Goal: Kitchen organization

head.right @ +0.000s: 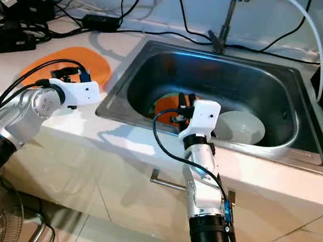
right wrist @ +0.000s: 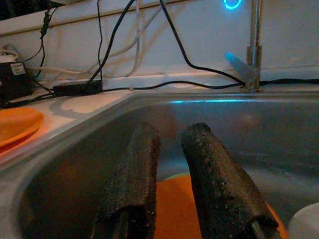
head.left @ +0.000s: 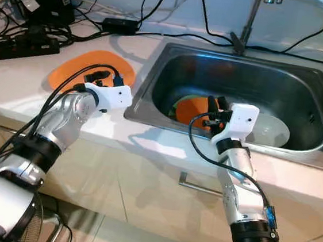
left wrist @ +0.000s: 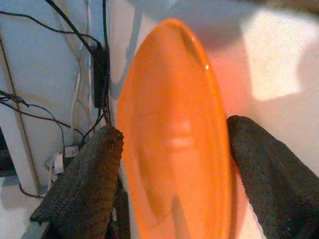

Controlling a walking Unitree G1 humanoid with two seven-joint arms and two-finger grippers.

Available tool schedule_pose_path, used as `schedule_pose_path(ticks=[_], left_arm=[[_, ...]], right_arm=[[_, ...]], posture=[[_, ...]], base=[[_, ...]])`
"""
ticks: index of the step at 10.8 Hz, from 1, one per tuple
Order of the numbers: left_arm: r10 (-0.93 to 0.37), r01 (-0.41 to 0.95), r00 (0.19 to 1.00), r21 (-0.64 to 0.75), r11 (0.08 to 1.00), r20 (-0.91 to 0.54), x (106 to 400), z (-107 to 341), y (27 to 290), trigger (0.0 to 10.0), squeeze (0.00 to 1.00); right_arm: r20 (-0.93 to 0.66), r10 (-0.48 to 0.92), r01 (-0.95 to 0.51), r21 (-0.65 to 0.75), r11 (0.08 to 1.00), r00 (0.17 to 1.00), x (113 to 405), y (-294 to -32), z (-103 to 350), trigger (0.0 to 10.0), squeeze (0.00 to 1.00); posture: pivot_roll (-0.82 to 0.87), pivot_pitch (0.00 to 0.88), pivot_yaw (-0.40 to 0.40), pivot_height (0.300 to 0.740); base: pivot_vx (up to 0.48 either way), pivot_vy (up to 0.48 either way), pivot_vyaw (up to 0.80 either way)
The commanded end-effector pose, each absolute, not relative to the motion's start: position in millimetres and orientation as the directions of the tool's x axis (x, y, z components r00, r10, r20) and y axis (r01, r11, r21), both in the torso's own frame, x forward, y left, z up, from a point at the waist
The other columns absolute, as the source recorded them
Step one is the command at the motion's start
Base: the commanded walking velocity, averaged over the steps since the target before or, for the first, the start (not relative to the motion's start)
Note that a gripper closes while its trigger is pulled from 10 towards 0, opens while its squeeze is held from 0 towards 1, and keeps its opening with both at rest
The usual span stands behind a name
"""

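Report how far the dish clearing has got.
Done, it seems: one orange plate lies on the counter, the open left gripper over it. In hand: the right gripper reaches into the sink above another orange plate, nothing gripped yet. Left: that plate, the green dish under it and the white bowl.

Brushed steel sink [head.left: 304, 84]; glossy orange plastic plate [left wrist: 174, 134]; rough-textured claw fingers [right wrist: 219, 184]

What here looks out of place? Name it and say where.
Black cables and a power strip lie on the counter right beside the sink; odd so close to the tap. Otherwise, dishes look orderly.
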State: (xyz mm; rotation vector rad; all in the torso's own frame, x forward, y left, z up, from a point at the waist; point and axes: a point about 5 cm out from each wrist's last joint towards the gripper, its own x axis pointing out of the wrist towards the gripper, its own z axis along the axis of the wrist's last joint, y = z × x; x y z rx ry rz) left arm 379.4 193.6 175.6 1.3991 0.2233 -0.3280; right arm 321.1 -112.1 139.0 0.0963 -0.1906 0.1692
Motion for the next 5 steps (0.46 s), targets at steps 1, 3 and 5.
schedule_pose_path(ticks=[1,3,5], left_arm=[[-0.048,0.383,0.924,0.917,0.112,-0.380,379.6,169.6,201.9,10.0,0.00],[0.004,0.390,0.920,0.915,0.103,-0.392,382.0,164.8,209.3,10.0,0.00],[0.042,0.383,0.920,0.918,0.105,-0.389,384.9,164.1,212.6,10.0,0.00]], right_arm=[[0.197,0.160,-0.179,0.081,0.981,0.967,323.0,-110.4,141.9,10.0,0.00],[0.195,0.158,-0.177,0.083,0.981,0.968,323.1,-110.9,141.9,10.0,0.00],[0.194,0.159,-0.178,0.084,0.980,0.968,323.6,-111.2,142.0,10.0,0.00]], posture=[[0.08,0.000,0.054,0.740],[0.08,0.000,0.052,0.740],[0.08,0.000,0.048,0.740]], base=[[0.000,0.000,0.00],[0.000,0.000,0.00],[0.000,0.000,0.00]])
